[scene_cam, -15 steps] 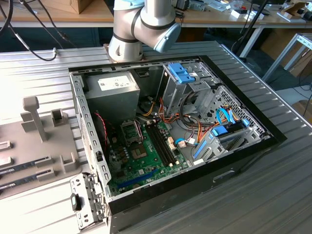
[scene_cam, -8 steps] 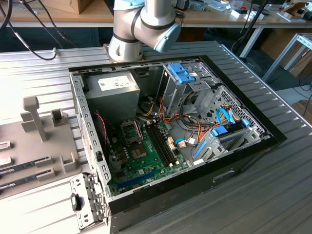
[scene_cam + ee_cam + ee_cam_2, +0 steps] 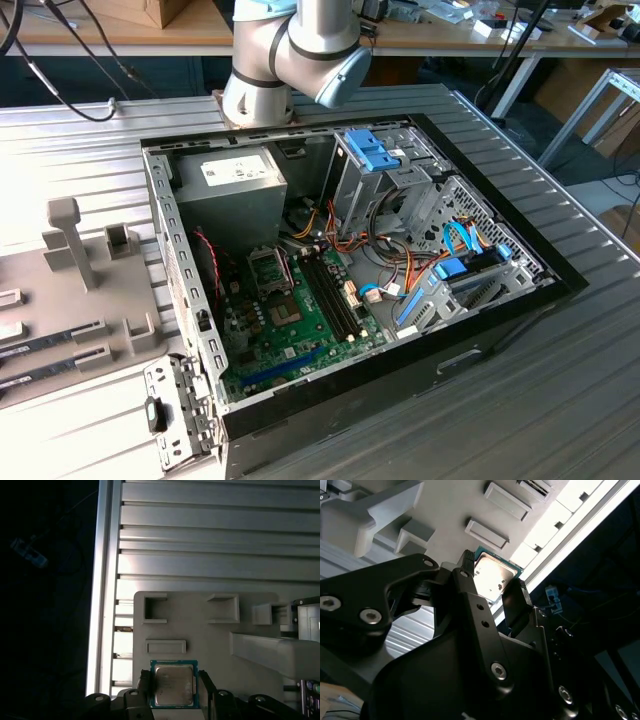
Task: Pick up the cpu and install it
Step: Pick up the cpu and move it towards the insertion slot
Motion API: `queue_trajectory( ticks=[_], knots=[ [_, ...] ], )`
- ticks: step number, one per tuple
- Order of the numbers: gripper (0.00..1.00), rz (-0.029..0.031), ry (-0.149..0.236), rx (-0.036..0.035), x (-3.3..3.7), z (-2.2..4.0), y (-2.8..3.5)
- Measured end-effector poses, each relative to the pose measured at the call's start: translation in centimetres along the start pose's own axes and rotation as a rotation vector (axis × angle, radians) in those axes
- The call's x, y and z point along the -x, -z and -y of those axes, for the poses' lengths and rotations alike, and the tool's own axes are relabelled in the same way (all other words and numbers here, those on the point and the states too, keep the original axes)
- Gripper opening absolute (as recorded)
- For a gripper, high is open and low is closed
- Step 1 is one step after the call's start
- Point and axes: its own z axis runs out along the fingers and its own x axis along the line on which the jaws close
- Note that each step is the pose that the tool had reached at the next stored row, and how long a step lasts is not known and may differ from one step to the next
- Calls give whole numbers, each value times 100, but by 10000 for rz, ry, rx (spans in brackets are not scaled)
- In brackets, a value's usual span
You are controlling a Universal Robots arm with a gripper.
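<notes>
Two black fingers [image 3: 143,685] of the gripper [image 3: 174,677] clamp opposite edges of the cpu [image 3: 173,686], a small flat square chip with a silver-grey metal top and a thin green rim, seen in the first wrist view with its metal face toward the camera. The chip is over a pale grey moulded plastic tray [image 3: 210,645] on the ribbed aluminium table [image 3: 210,530]; it does not touch the tray. In the exterior view the tray lies at nine o'clock from the open black computer case [image 3: 420,365], with a green motherboard [image 3: 300,330] flat inside. The grey robot arm [image 3: 300,50] stands at twelve o'clock from the case.
</notes>
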Motion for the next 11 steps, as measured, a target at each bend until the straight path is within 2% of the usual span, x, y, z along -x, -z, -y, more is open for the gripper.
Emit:
queue_trajectory(
  ticks=[11],
  knots=[
    [47,-1,0,12,1,-4,43]
  ],
)
